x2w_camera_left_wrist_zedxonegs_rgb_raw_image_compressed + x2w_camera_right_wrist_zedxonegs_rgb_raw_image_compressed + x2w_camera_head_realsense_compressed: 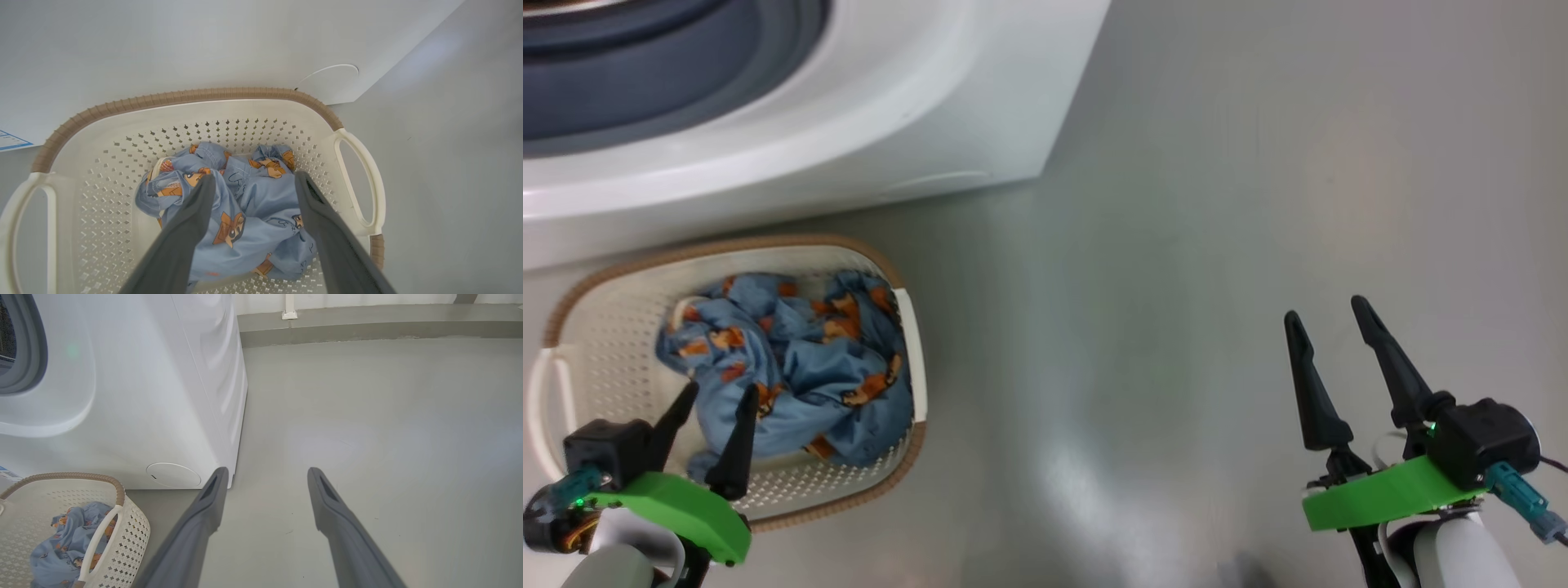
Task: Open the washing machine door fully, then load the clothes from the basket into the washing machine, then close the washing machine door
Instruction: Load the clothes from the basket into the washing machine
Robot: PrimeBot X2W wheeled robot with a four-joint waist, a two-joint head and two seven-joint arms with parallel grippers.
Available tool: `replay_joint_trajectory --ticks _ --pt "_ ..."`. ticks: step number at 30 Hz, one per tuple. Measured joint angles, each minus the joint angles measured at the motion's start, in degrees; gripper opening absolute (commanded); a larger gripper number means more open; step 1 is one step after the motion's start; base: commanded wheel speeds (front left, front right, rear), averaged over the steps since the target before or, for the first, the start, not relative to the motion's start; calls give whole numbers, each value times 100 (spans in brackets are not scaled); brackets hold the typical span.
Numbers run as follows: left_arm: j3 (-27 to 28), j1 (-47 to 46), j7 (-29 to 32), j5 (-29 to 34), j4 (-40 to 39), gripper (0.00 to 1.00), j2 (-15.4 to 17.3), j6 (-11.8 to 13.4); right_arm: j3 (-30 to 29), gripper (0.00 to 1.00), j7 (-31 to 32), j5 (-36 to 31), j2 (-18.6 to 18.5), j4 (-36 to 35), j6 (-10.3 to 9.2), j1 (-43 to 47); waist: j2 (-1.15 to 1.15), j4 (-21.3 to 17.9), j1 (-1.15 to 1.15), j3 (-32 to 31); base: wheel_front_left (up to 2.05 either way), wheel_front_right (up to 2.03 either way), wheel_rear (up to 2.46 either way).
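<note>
A cream basket (605,343) with a brown rim sits on a grey floor (1176,245). Just behind the basket stands the white washer (890,122). Its grey-blue gasket (645,73) lies bare above the basket, so the door step looks done and loading is the step in hand. The clothes (792,359), a crumpled blue bundle printed with orange bears, lie inside the basket, heaped toward its right wall, none of it loaded yet.

The left pincer (719,394) hangs over the basket's near edge, fingers spread wide and pointing down at the bundle. In the left wrist view the two fingers straddle the bundle's middle. Whether the tips touch the cloth cannot be told. The right pincer (1325,312) is well to the right of the basket, over bare floor, fingers spread and holding nothing.

To do this step well, the left pincer should probably sink straight down into the thick folds at the bundle's middle, not its thin edge. It should stop short of the basket's perforated bottom, where a tip could catch. A firm pinch on a deep fold should bring the whole bundle up together. The lift should clear the rim and the right handle (359,179) before swinging toward the washer, or trailing cloth may drag the light basket along.
</note>
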Motion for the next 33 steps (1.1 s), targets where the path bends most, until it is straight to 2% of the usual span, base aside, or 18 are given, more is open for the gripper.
replay_joint_trajectory --ticks 5,14,23,33 --pt "-847 -393 44 -393 510 100 271 0 87 100 0 57 -2 -76 0 -149 0 -139 0 357 0 0 0" --pt "-1726 -1116 162 -995 1111 100 746 0 167 100 -4 290 -1 -190 0 -312 0 -388 0 940 0 0 0" --pt "-2346 -1533 308 -1346 1560 100 1089 0 296 100 -41 364 1 -318 1 -320 0 -607 0 1352 0 0 0" --pt "-2733 -2141 389 -1592 1805 100 1368 0 468 100 -41 480 5 -419 0 -417 0 -796 0 1771 0 0 0"
